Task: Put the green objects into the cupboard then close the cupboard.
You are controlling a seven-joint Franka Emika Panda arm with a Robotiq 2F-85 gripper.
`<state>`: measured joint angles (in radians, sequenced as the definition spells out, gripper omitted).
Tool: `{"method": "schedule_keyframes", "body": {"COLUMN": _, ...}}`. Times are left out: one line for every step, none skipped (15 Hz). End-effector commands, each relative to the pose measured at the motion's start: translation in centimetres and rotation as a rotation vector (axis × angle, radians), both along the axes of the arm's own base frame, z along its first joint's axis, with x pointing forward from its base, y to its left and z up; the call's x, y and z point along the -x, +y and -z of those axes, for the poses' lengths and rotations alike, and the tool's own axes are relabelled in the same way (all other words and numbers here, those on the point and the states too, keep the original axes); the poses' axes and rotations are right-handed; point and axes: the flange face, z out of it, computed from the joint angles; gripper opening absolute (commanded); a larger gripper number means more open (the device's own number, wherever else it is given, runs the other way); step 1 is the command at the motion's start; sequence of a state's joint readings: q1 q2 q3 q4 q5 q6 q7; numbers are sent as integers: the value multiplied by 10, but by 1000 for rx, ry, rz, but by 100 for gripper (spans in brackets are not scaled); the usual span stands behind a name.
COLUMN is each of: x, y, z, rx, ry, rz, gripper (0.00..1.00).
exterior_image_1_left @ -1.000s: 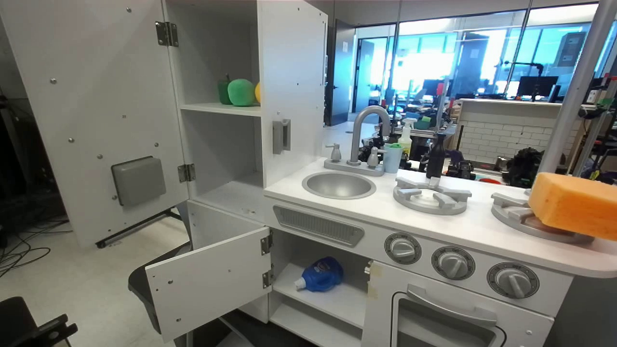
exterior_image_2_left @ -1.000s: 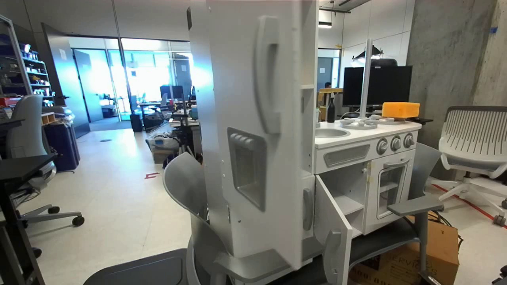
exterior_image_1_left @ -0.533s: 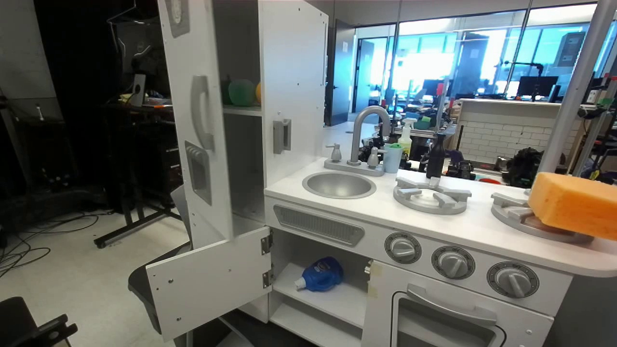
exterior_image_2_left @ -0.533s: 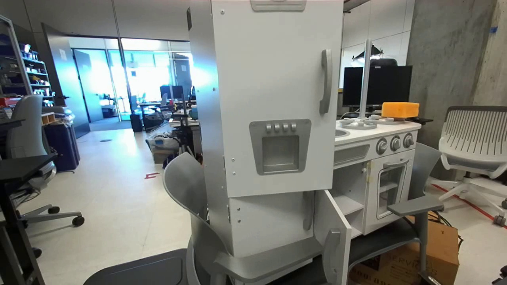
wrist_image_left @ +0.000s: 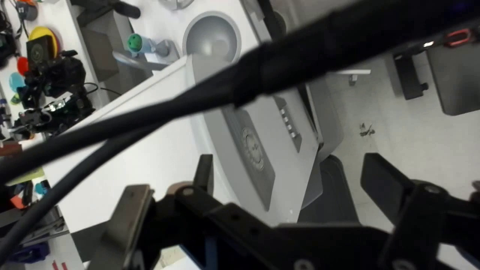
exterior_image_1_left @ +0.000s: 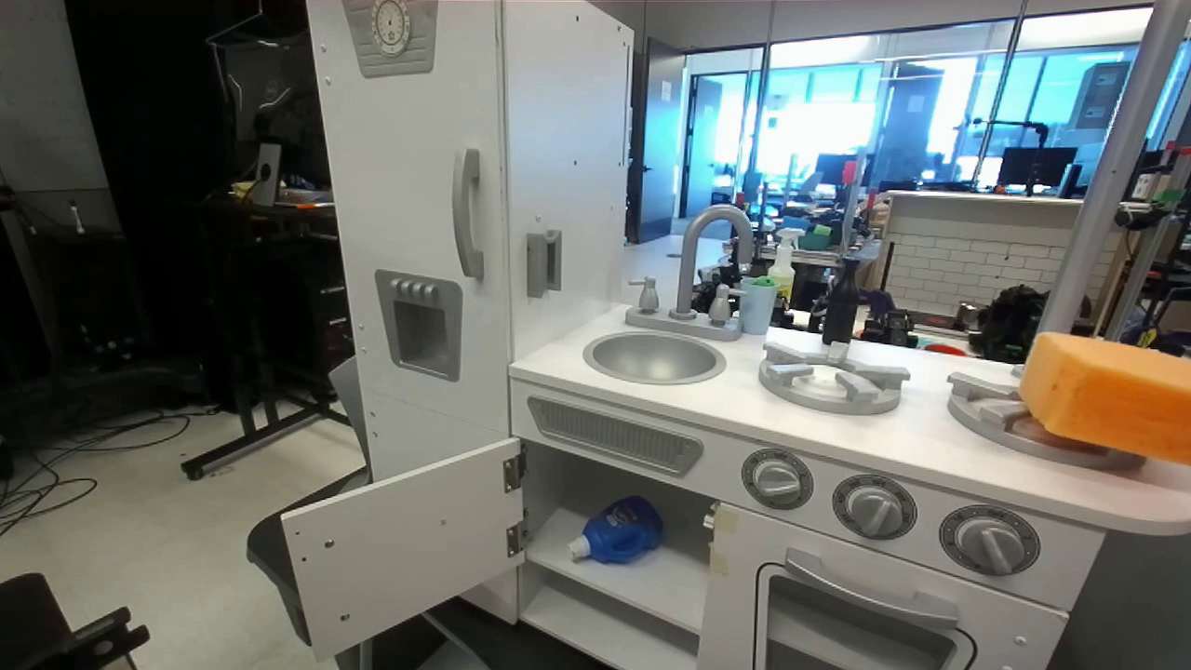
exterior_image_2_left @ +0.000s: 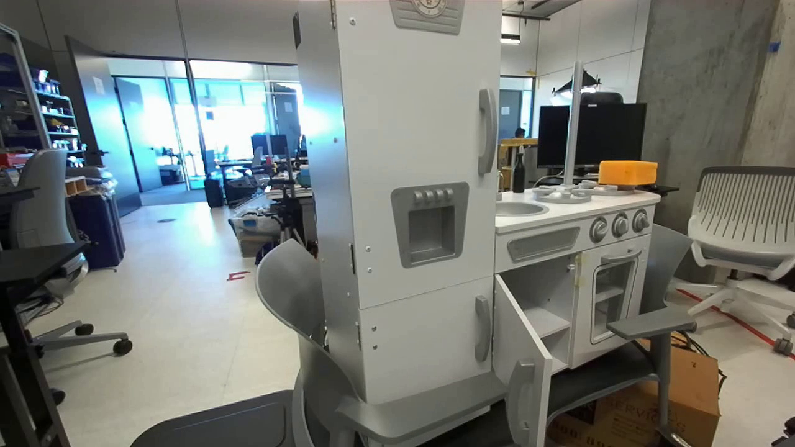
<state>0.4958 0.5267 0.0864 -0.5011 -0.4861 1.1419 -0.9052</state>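
White on cupboard [exterior_image_1_left: 409, 223], counter [exterior_image_1_left: 707, 397]; grey on handle [exterior_image_1_left: 460, 209]; blue on bottle [exterior_image_1_left: 611, 535]; orange on block [exterior_image_1_left: 1107, 397]; black on tool [wrist_image_left: 293, 179]; brick pattern on wall [exterior_image_1_left: 977, 253].

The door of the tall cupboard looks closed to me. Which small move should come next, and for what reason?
I would probably ease the end effector, open and holding nothing in the wrist view, away from the tall cupboard: its door looks flush in both exterior views, so no push seems needed.

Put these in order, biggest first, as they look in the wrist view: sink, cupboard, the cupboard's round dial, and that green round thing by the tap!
1. cupboard
2. sink
3. round dial
4. green round thing
Real sizes may rank differently.
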Motion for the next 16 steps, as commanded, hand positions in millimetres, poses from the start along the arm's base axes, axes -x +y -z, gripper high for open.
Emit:
{"method": "schedule_keyframes", "body": {"x": 33, "y": -26, "z": -21, "rx": 29, "ry": 110, "rz": -6, "gripper": 100}}
{"method": "schedule_keyframes", "body": {"x": 41, "y": -26, "z": -20, "rx": 46, "ry": 145, "rz": -3, "gripper": 100}}
{"method": "schedule_keyframes", "body": {"x": 45, "y": -27, "z": -17, "rx": 55, "ry": 186, "rz": -4, "gripper": 100}}
{"method": "schedule_keyframes", "body": {"x": 51, "y": -25, "z": -14, "rx": 66, "ry": 221, "rz": -4, "gripper": 100}}
{"method": "schedule_keyframes", "body": {"x": 52, "y": -21, "z": -9, "rx": 62, "ry": 240, "rz": 3, "gripper": 100}}
{"method": "schedule_keyframes", "body": {"x": 51, "y": -18, "z": -4, "rx": 62, "ry": 252, "rz": 19, "gripper": 100}}
{"method": "schedule_keyframes", "body": {"x": 48, "y": -15, "z": 0, "rx": 60, "ry": 245, "rz": 45, "gripper": 100}}
{"method": "schedule_keyframes", "body": {"x": 45, "y": -12, "z": 6, "rx": 56, "ry": 248, "rz": 70, "gripper": 100}}
{"method": "schedule_keyframes", "body": {"x": 41, "y": -12, "z": 11, "rx": 45, "ry": 247, "rz": 104, "gripper": 100}}
{"method": "schedule_keyframes", "body": {"x": 39, "y": -11, "z": 17, "rx": 47, "ry": 261, "rz": 126, "gripper": 100}}
{"method": "schedule_keyframes", "body": {"x": 37, "y": -9, "z": 22, "rx": 45, "ry": 260, "rz": 146, "gripper": 100}}
{"method": "schedule_keyframes", "body": {"x": 35, "y": -8, "z": 25, "rx": 51, "ry": 261, "rz": 156, "gripper": 100}}
{"method": "schedule_keyframes", "body": {"x": 34, "y": -7, "z": 27, "rx": 57, "ry": 260, "rz": 162, "gripper": 100}}
{"method": "schedule_keyframes", "body": {"x": 33, "y": -6, "z": 29, "rx": 66, "ry": 263, "rz": 157, "gripper": 100}}
{"method": "schedule_keyframes", "body": {"x": 32, "y": -5, "z": 32, "rx": 71, "ry": 270, "rz": 153, "gripper": 100}}
{"method": "schedule_keyframes", "body": {"x": 31, "y": -4, "z": 34, "rx": 80, "ry": 276, "rz": 149, "gripper": 100}}
